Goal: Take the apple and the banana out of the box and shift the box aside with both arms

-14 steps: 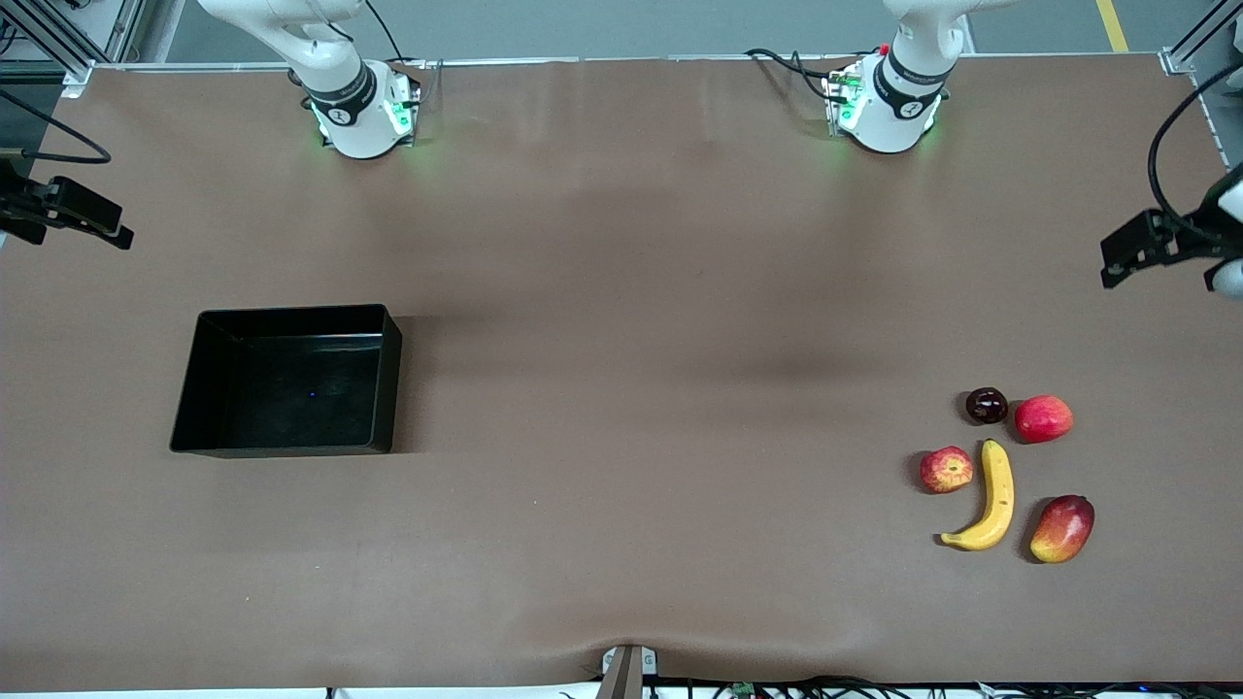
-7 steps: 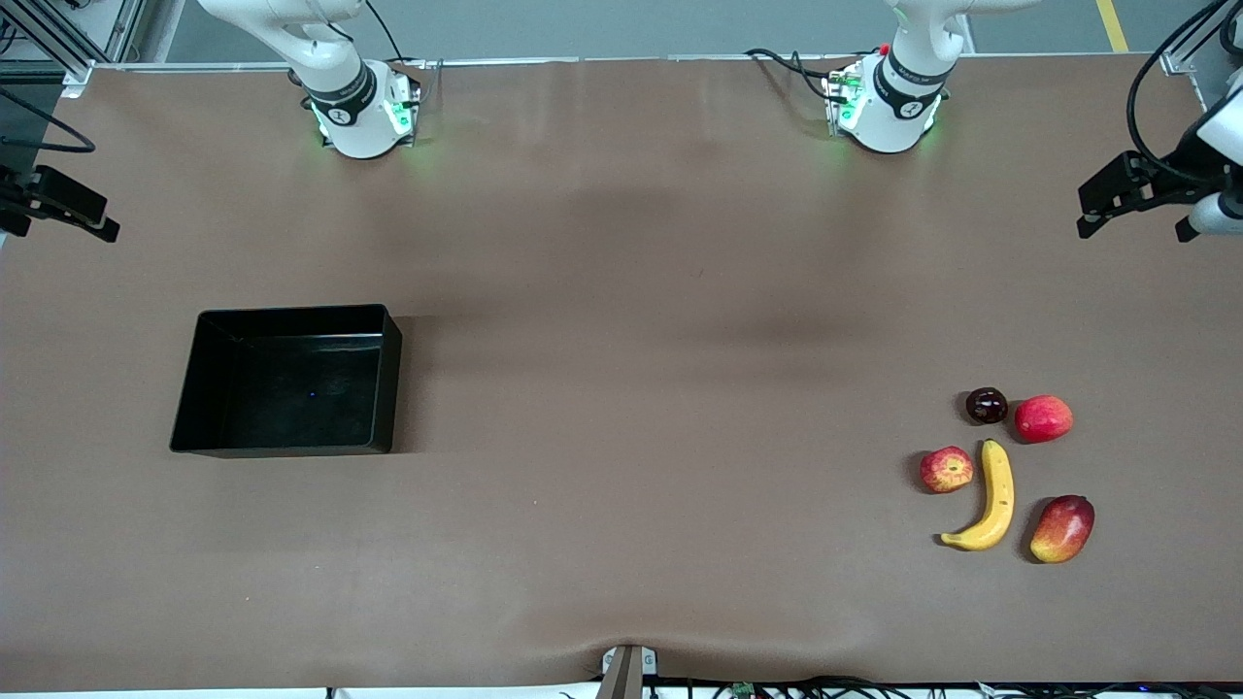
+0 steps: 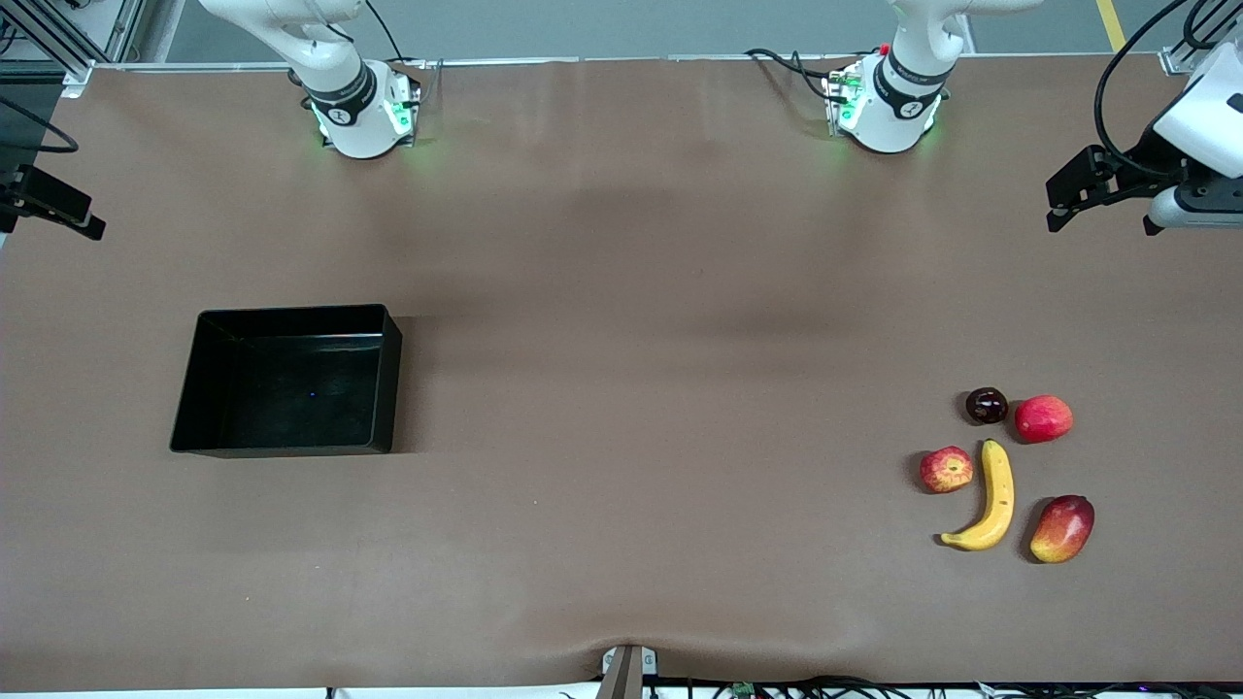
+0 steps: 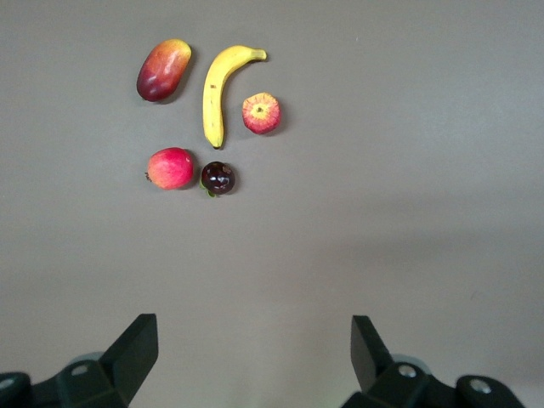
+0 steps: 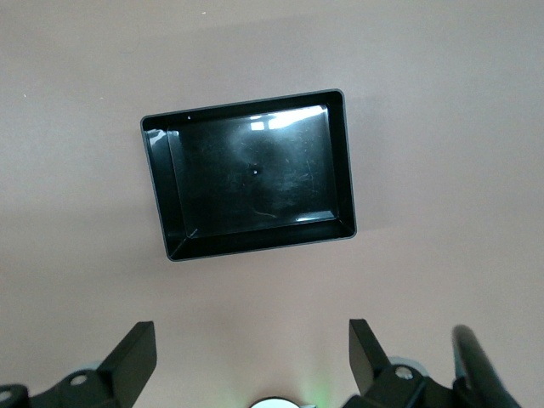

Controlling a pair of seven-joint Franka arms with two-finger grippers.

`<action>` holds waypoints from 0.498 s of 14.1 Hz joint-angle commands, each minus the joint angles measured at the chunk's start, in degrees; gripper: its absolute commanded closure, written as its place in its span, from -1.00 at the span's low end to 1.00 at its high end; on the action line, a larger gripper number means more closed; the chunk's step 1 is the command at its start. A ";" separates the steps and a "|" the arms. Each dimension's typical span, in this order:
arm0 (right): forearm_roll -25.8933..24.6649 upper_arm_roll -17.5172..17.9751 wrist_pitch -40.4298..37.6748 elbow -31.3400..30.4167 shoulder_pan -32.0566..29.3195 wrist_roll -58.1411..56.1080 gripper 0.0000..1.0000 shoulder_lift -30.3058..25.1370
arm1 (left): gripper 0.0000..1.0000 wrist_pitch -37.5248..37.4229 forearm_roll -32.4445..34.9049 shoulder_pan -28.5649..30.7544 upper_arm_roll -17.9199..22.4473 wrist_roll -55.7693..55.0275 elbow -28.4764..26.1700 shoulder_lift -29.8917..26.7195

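The shallow glossy black plastic box [image 3: 288, 381] sits empty toward the right arm's end of the brown counter [image 3: 621, 340]; the streaked red apple [image 3: 946, 469] and curved yellow banana [image 3: 990, 497] lie together toward the left arm's end, so nothing has been put away yet. The left gripper [image 4: 253, 353] and the right gripper [image 5: 252, 357] hang high, fingers spread.

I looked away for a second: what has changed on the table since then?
Both arms shifted a little: the left hand moved toward its base's edge of the table, the right hand slid farther off the right arm's end. Both stayed open and empty. The box, banana, apple and other fruits stayed put.
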 commanded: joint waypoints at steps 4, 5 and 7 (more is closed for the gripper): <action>-0.37 0.45 -0.70 -0.50 -0.24 -0.67 -1.00 -0.75 | -1.00 -0.17 -1.10 0.18 0.45 0.48 -0.10 -0.04; -0.28 0.45 -0.70 -0.50 -0.33 -0.59 -1.00 -0.84 | -1.00 -0.17 -1.45 0.27 0.45 0.30 0.86 0.48; -0.28 0.45 -0.88 -0.50 -0.42 -0.59 -1.00 -0.75 | -1.00 -0.17 -1.54 0.27 0.46 0.13 1.92 1.19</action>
